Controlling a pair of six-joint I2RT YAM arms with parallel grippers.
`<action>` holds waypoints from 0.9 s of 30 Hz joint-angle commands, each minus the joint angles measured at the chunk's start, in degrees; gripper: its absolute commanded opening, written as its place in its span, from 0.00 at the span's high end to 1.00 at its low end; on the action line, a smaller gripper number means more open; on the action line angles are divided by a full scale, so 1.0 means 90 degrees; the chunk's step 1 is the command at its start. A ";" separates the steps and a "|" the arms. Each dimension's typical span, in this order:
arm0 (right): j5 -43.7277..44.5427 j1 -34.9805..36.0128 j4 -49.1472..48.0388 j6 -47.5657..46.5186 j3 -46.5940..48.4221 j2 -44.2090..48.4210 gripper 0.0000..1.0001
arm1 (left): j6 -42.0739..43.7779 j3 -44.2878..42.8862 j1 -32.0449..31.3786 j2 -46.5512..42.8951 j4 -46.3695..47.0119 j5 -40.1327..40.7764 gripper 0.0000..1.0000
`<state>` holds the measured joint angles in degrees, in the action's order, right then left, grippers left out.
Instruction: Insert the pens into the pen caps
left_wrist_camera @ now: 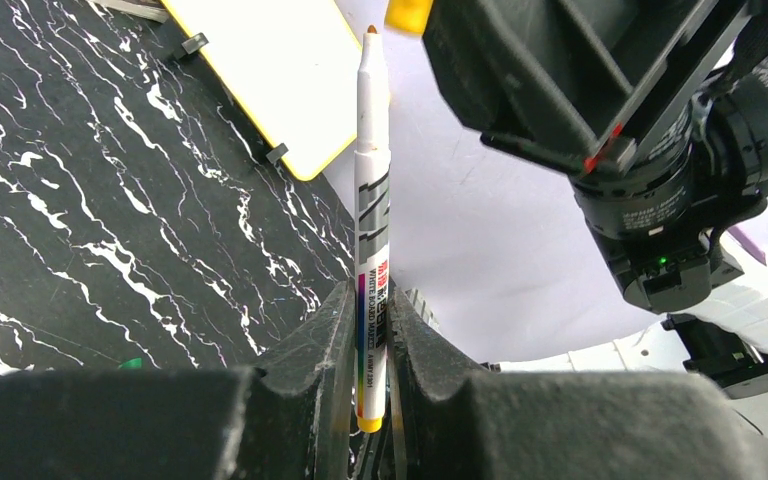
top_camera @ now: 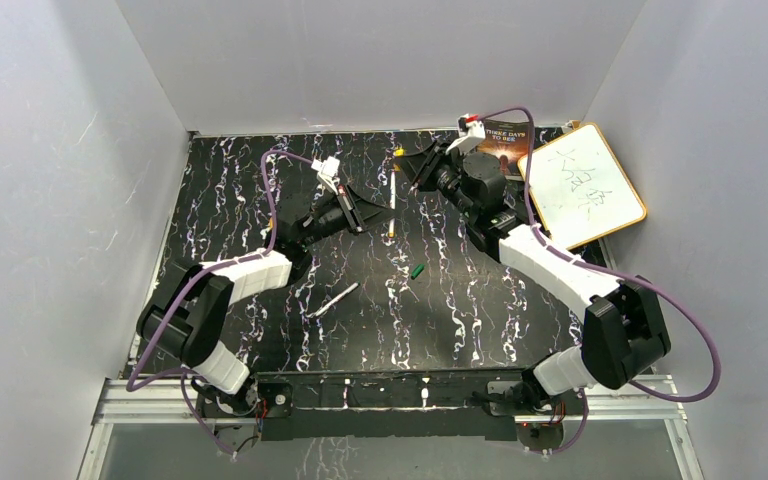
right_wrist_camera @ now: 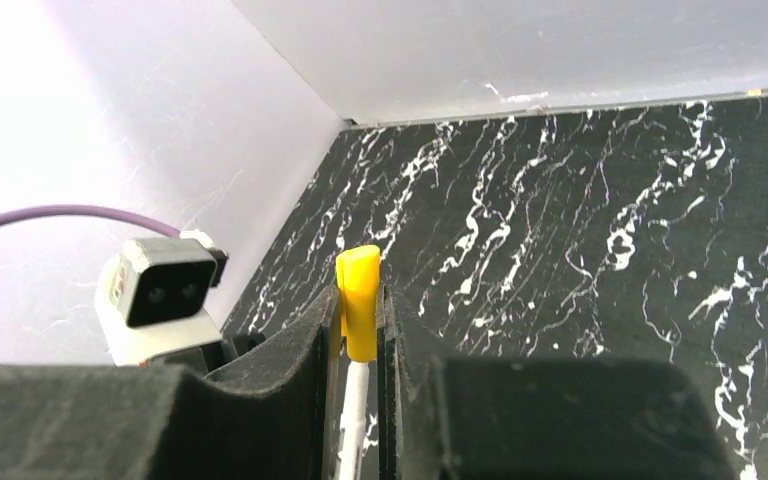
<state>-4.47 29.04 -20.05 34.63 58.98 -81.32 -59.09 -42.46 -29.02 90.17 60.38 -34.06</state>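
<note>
Clamping a thin white marker pen (left_wrist_camera: pixel 371 200), the left end effector (left_wrist_camera: pixel 372 310) holds its tip just beside the stubby yellow plastic cap (right_wrist_camera: pixel 358 280) gripped by the right end effector (right_wrist_camera: pixel 360 325).

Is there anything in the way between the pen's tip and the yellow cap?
No, nothing visible. The pen in the left gripper points toward the yellow cap in the right gripper, with only air between them.

Robotics lab booth, plain grey walls (top_camera: pixel 60 150), black marbled table (top_camera: pixel 460 320), robot arms (top_camera: pixel 550 265) on aluminium rail (top_camera: pixel 160 397)
</note>
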 commanded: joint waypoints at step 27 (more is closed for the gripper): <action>-0.0363 -0.0094 -0.0496 -0.0035 0.0416 -0.0063 1.00 | 0.0558 -0.0223 -0.0061 -0.0444 -0.0008 -0.0381 1.00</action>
<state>-7.49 28.38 -21.58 34.61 62.19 -83.66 -56.10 -42.39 -29.39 89.06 59.11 -36.64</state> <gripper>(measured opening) 0.140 0.130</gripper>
